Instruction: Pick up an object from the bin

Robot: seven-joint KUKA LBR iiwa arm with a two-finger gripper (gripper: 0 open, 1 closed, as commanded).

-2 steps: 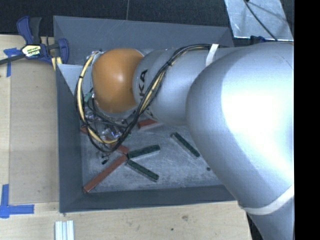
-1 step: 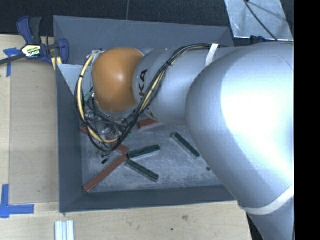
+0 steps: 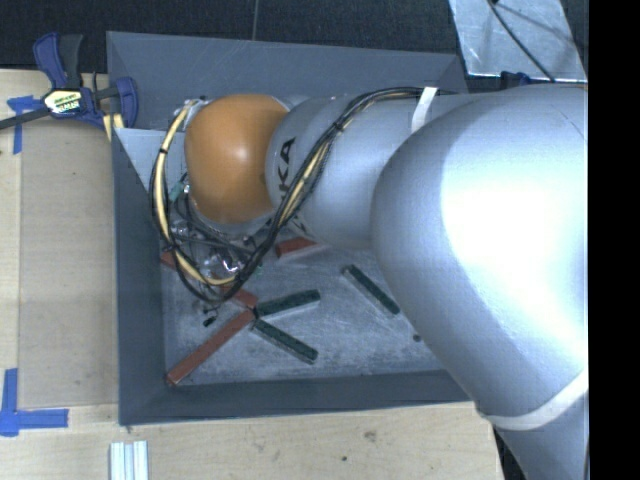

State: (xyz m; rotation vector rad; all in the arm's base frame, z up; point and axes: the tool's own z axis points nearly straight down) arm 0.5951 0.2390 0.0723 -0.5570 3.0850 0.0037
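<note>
Camera view: gripper (image 3: pixel 215 266) near red-brown stick (image 3: pixel 205 348); green sticks (image 3: pixel 288 303) beside

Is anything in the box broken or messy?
Nothing looks broken. The reddish-brown stick and the dark green sticks lie loose at different angles, like dropped pick-up sticks. The bin floor under them looks scuffed and whitish.

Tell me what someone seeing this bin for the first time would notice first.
The big silver arm reaches in from the right and ends in a glossy orange cover, looped with cables, over the upper left of the grey bin. On the bin floor below it, a long reddish-brown stick lies aslant at the lower left. A few dark green sticks are scattered just to its right.
</note>
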